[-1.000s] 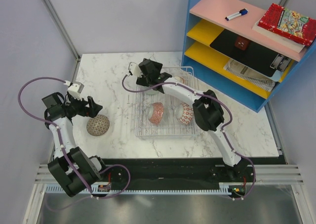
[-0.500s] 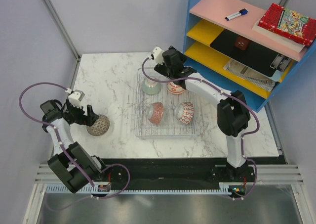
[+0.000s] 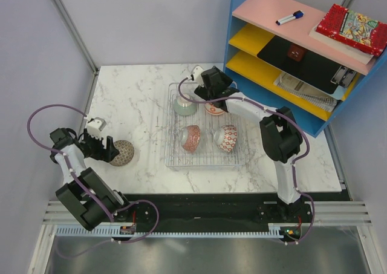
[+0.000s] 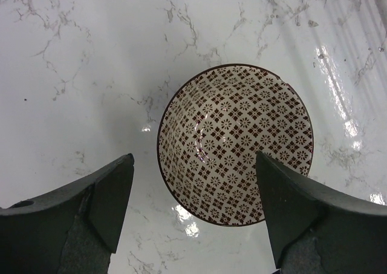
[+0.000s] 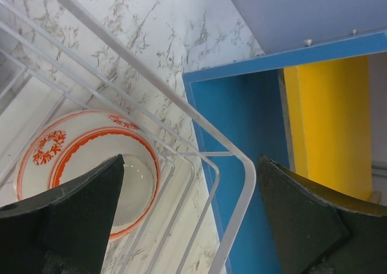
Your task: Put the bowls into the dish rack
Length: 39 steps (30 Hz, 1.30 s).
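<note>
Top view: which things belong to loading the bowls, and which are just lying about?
Job: dish rack; in it a green bowl, an orange-rimmed bowl, a red bowl, a spotted bowl; on the table a brown patterned bowl.
Lying about: blue shelf unit, marker, red box, stapler.

A white marble-patterned table (image 3: 133, 86) fills the centre, with glare streaking its surface. At two o'clock stands a blue shelf unit (image 3: 236, 14) with a pink top board (image 3: 272, 8) and yellow shelves (image 3: 249, 38). Pale lavender walls (image 3: 151, 20) enclose twelve and nine o'clock, and a metal post (image 3: 70, 26) slants at ten.
</note>
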{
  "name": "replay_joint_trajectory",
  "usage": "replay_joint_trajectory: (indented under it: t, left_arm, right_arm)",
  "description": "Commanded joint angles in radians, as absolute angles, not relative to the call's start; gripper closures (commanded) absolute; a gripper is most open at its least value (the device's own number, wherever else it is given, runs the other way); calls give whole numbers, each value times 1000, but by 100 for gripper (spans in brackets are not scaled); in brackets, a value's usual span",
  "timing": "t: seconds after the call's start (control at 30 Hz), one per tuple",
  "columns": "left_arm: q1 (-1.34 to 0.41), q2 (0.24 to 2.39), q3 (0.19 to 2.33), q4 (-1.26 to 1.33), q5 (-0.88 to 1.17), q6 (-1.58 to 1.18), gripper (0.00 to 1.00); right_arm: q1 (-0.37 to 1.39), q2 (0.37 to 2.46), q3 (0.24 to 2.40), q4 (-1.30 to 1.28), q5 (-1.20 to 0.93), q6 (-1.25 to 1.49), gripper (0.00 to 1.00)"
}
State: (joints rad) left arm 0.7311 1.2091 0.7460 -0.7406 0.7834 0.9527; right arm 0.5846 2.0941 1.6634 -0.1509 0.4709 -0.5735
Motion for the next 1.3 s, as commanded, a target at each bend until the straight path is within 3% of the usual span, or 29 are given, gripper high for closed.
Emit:
replay_joint_trajectory:
  t: [0.0, 0.8, 1.17, 1.27]
  left_arm:
    - [745, 1227, 747, -787, 770, 1058, 14]
    - [746, 1285, 762, -851, 753, 1143, 26]
    - [746, 1345, 785, -891, 765, 1180, 60]
    - [746, 1350, 790, -896, 778, 1183, 77]
  right_arm:
    - [565, 2074, 1623, -107, 494, -552, 3]
    - [503, 1968, 1479, -66, 606, -610, 3]
    - [483, 1957, 1489, -100, 563, -571, 3]
    - [486, 1954, 1525, -138, 522, -534, 3]
